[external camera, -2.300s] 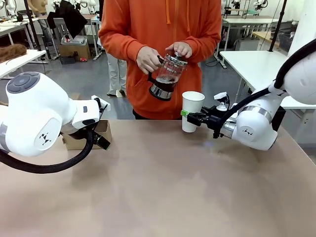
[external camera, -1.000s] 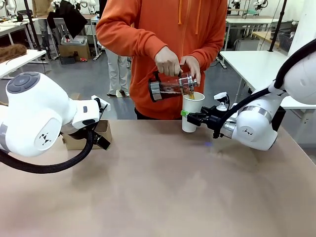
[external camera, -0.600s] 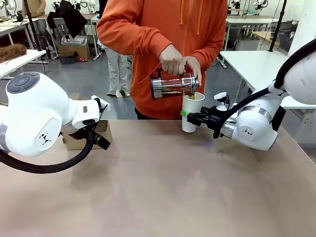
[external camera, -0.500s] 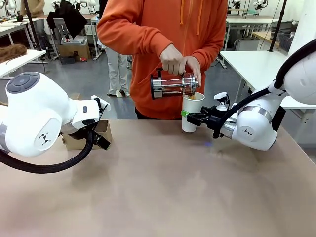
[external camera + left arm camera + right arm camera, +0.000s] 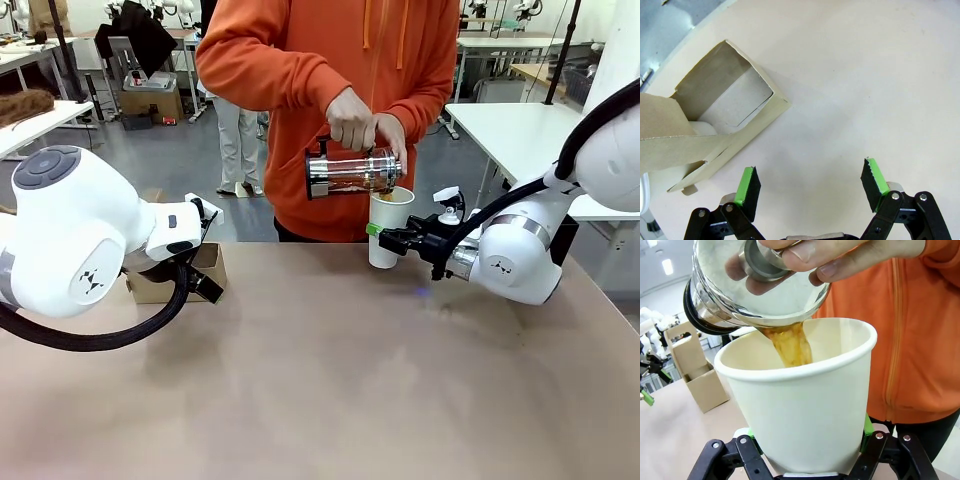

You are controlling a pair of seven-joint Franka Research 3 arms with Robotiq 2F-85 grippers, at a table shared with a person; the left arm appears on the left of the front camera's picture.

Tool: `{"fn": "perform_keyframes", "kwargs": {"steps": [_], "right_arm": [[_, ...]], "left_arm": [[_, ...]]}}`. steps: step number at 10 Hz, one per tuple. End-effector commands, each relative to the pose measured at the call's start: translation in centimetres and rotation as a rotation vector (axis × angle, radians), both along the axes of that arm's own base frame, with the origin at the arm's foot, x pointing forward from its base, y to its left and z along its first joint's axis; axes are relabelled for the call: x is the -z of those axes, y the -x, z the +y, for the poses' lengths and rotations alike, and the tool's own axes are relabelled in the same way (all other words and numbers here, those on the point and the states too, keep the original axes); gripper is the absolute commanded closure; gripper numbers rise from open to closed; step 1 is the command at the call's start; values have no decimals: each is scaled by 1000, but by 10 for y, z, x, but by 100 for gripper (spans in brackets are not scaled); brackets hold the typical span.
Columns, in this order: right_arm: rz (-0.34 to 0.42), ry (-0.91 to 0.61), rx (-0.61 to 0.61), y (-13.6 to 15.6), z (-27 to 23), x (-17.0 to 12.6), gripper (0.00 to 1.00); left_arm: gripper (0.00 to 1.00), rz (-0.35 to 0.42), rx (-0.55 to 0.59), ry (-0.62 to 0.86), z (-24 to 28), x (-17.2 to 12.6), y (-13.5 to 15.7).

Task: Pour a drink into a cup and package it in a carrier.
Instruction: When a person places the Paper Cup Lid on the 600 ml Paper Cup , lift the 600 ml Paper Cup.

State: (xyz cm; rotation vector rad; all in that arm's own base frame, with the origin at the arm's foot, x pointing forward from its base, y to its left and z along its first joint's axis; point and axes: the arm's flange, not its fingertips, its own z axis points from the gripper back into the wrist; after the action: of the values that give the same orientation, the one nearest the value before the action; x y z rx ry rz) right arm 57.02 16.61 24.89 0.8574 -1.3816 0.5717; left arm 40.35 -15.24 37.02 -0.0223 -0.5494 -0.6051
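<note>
The cup [image 5: 388, 228] stands up straight on the table [image 5: 330, 380], with its open top up. The right pincer [image 5: 392, 238] comes in from the side and hugs the cup around its middle, one green pad on each side, so it is shut on the cup. Just above the cup, a person [image 5: 330, 60] in an orange top tips a glass pitcher [image 5: 350, 172] on its side. The brown drink [image 5: 790, 345] runs from the pitcher into the cup. The cup has no lid on.

The brown carrier [image 5: 208, 268] sits well away from the cup, off to the left side of the table. The left pincer [image 5: 811, 181] hangs just beside the carrier with its two fingers spread wide and nothing between them.

I think the pouring is the step going on now. After that the cup has to go into the carrier. So the cup must travel left, all the way across the table, and it must stay standing tall or the drink will slop out. The right pincer has the cup, but the left pincer is much nearer the carrier and could hold it steady.
</note>
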Motion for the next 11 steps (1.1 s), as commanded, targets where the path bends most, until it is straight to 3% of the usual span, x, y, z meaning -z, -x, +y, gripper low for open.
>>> {"fn": "perform_keyframes", "kwargs": {"steps": [1, 11], "right_arm": [[-3, -3, 2, 2, 1, -4, 20], [-3, -3, 2, 2, 1, -4, 20]], "left_arm": [[0, 0, 0, 3, 1, 0, 0], [0, 0, 0, 3, 1, 0, 0]]}}
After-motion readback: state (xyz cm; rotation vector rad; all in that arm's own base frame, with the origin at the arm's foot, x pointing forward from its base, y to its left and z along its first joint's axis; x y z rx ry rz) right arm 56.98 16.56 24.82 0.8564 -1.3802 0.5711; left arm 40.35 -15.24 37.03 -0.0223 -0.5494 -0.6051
